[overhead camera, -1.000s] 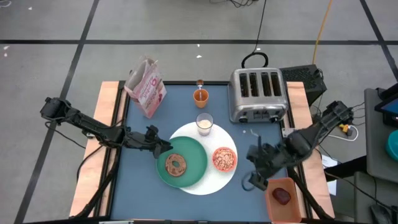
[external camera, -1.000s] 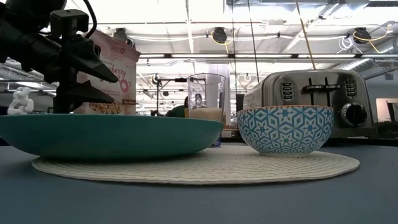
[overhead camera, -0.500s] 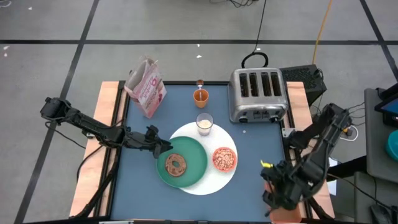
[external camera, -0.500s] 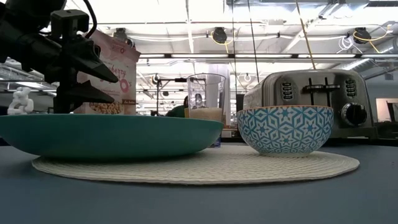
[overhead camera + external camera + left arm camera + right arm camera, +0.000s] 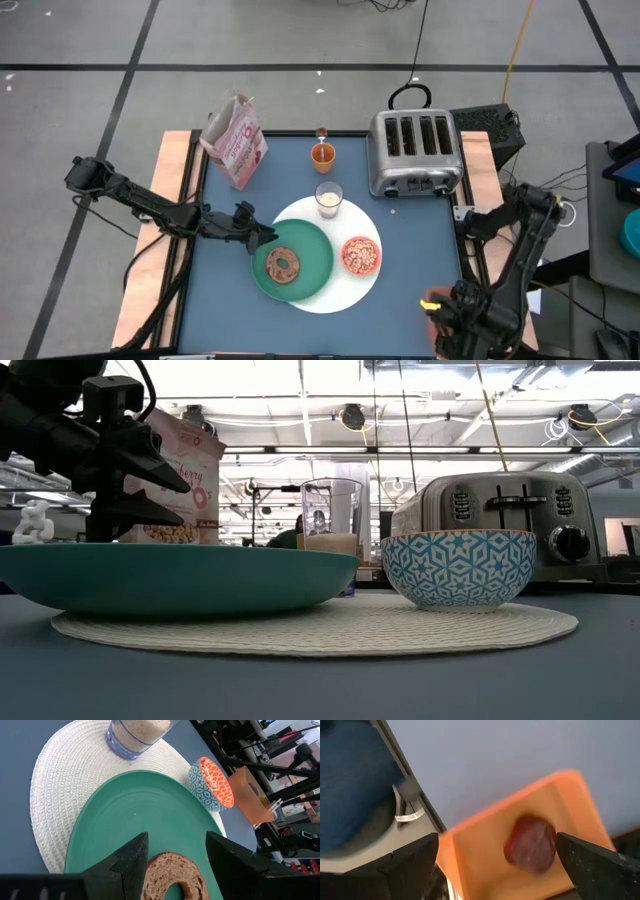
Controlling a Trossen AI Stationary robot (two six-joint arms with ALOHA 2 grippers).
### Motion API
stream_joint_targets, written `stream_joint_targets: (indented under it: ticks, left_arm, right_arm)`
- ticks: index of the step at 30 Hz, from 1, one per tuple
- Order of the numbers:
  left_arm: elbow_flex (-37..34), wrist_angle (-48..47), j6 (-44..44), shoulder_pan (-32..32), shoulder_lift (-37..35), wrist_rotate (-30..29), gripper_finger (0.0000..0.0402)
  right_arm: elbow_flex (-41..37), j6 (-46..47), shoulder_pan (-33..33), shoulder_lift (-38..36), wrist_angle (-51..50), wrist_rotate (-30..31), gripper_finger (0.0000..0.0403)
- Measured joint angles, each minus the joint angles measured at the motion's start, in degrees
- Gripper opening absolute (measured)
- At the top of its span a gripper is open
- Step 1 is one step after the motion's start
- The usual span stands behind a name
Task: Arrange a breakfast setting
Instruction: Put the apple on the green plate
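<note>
A white round woven mat [image 5: 352, 290] lies mid-table. On it rest a green plate [image 5: 310, 260] with a brown bread ring [image 5: 283, 265], a small patterned bowl [image 5: 361, 255] of cereal and a glass of milk [image 5: 329, 198]. An orange cup [image 5: 322, 153] and a pink cereal bag [image 5: 235, 140] stand at the far side. A spoon stands in the cup. My left gripper [image 5: 258, 235] is open just above the green plate's left rim, with the bread ring [image 5: 172, 875] beyond its fingers. My right gripper [image 5: 497, 870] is open above an orange bin [image 5: 485, 845] holding a red fruit [image 5: 530, 845].
A silver four-slot toaster [image 5: 415, 152] stands at the far right. The orange bin sits at the near right corner, mostly hidden under my right arm [image 5: 490, 300]. Bare blue table [image 5: 230, 300] lies left of and in front of the mat.
My right gripper has gone from beside the mat's right edge toward the table's near right corner and now stands over the orange bin.
</note>
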Motion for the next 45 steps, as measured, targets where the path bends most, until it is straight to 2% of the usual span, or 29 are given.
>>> stream_joint_targets:
  ticks: [5, 7, 13, 20, 26, 31, 45]
  left_arm:
    - [0.0, 0.0, -0.1, 0.0, 0.0, 0.0, 0.0202]
    - [0.0, 0.0, -0.1, 0.0, 0.0, 0.0, 0.0202]
    - [0.0, 0.0, 0.0, 0.0, 0.0, 0.0, 0.0202]
    - [0.0, 0.0, 0.1, 0.0, 0.0, 0.0, 0.0202]
    - [0.0, 0.0, 0.1, 0.0, 0.0, 0.0, 0.0202]
    - [0.0, 0.0, 0.2, 0.0, 0.0, 0.0, 0.0202]
    - [0.0, 0.0, -0.1, 0.0, 0.0, 0.0, 0.0202]
  right_arm:
    - [0.0, 0.0, 0.0, 2.4, -2.0, -15.7, 0.0393]
    - [0.0, -0.2, 0.1, 3.3, -2.7, -18.2, 0.0393]
    - [0.0, -3.8, 0.7, 5.8, -3.6, -13.9, 0.0393]
    - [0.0, -3.5, 0.8, 9.3, -8.4, -13.7, 0.0393]
    - [0.0, -4.6, 0.8, 12.1, -8.7, -13.3, 0.0393]
    - [0.0, -5.3, 0.8, 13.5, -8.6, -10.4, 0.0393]
    - [0.0, -6.0, 1.0, 16.8, -9.5, -10.6, 0.0393]
